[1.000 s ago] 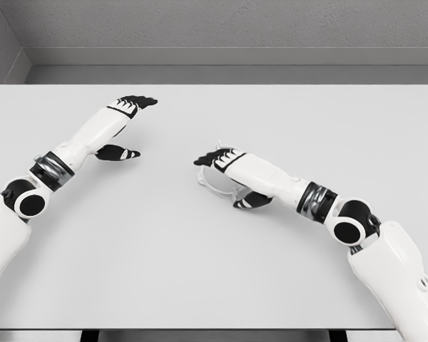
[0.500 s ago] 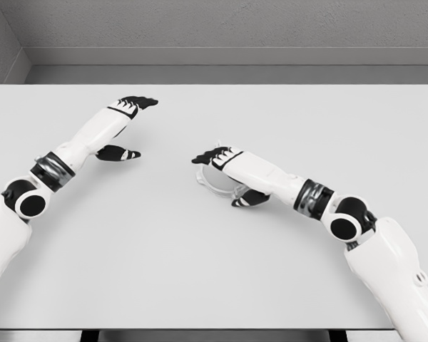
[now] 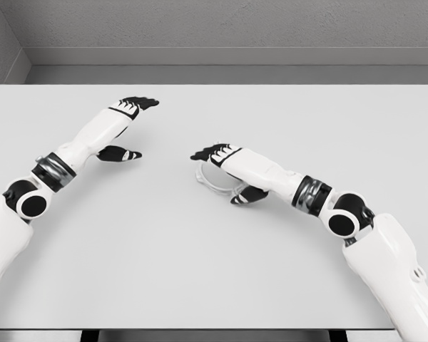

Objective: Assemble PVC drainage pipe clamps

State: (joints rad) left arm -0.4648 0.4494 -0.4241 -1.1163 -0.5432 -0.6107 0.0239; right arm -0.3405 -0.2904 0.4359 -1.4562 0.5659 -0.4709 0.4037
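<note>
Near the middle of the table (image 3: 214,271), we hover our right hand (image 3: 221,158), fingers spread, over the pale pipe clamp (image 3: 212,182); our left hand (image 3: 121,128) waits open toward the left edge. Assembly appears barely begun.

No text, label, brand, number or sign can be read anywhere: the tabletop (image 3: 214,271) is plain, and the arms and walls carry no markings.

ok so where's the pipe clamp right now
In the head view the pipe clamp lies on the table near the centre, under the right hand.
</note>
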